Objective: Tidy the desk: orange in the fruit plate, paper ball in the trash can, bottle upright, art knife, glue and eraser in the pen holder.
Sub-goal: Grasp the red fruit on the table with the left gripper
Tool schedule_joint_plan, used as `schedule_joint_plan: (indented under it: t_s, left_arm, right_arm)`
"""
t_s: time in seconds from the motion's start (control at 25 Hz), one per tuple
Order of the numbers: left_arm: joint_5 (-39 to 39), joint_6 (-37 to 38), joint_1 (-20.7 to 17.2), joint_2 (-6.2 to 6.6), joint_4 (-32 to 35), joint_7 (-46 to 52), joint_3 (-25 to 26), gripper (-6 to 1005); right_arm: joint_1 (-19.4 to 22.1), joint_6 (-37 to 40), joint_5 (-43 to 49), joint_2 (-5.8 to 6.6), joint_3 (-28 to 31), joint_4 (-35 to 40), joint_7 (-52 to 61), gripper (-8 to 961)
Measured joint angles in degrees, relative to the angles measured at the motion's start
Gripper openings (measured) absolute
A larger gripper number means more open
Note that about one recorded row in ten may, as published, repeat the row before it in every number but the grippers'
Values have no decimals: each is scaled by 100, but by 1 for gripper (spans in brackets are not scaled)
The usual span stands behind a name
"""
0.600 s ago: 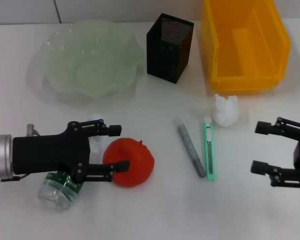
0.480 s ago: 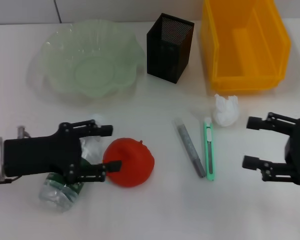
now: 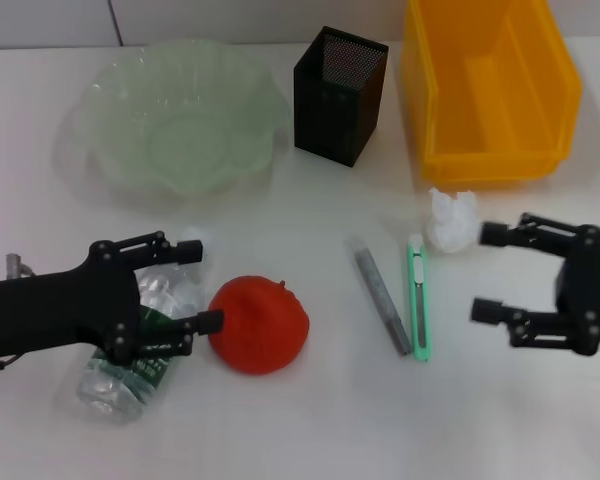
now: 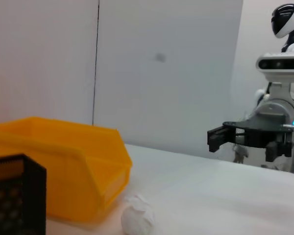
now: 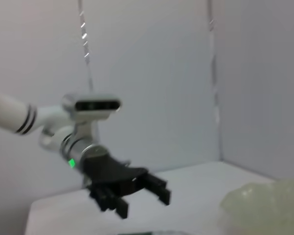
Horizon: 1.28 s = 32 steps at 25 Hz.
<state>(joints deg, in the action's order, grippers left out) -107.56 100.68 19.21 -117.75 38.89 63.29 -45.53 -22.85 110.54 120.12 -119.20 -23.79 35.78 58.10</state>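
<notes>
The left hand (image 3: 195,285), fingers spread and released, has backed off the orange (image 3: 259,324) over the lying bottle (image 3: 130,362); the right hand (image 3: 492,273), also spread, has neared the paper ball (image 3: 450,219) on the desk (image 3: 310,420).

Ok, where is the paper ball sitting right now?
In the head view the paper ball lies on the desk on the robot's right side, just in front of the trash can, close beside the open right gripper.

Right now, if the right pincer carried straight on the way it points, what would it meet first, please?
Probably the green knife: the open right pincer points toward it across bare desk. Its height is unclear.
</notes>
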Motion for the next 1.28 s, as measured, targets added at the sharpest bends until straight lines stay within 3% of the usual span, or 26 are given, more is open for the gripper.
schedule_joint_plan:
  t_s: [0.12,0.4,0.44,0.56,0.6,0.68,0.76,0.88,1.28]
  left_arm:
    - [91,-13,79,-89,3,-212,114,747]
    - [161,-50,291,-98,-150,-313,45,727]
    - [128,-114,440,-86,-76,-220,-440,724]
    - [124,-170,478,-85,-25,-149,-590,715]
    - [116,-377,606,-101,219,107,-1097,712]
    - [122,-459,631,-111,327,174,-1269,706]
    - [152,-1055,704,-123,546,359,-1936,701]
    - [127,-1456,753,-111,557,590,-2324,692]
    - [96,-1844,729,-101,587,546,-2568,663]
  right_arm:
    - [247,15,-374,19,2,87,9,824]
    - [846,28,-739,14,67,372,16,823]
    - [887,28,-751,13,112,372,16,823]
    - [957,29,-759,15,208,349,15,822]
    - [970,28,-760,16,215,338,15,822]
    - [976,31,-762,14,216,336,12,821]
    - [980,17,-762,11,217,316,-2,820]
    - [981,-18,-762,11,217,287,-6,818]
    - [936,-32,-737,14,215,284,-9,814]
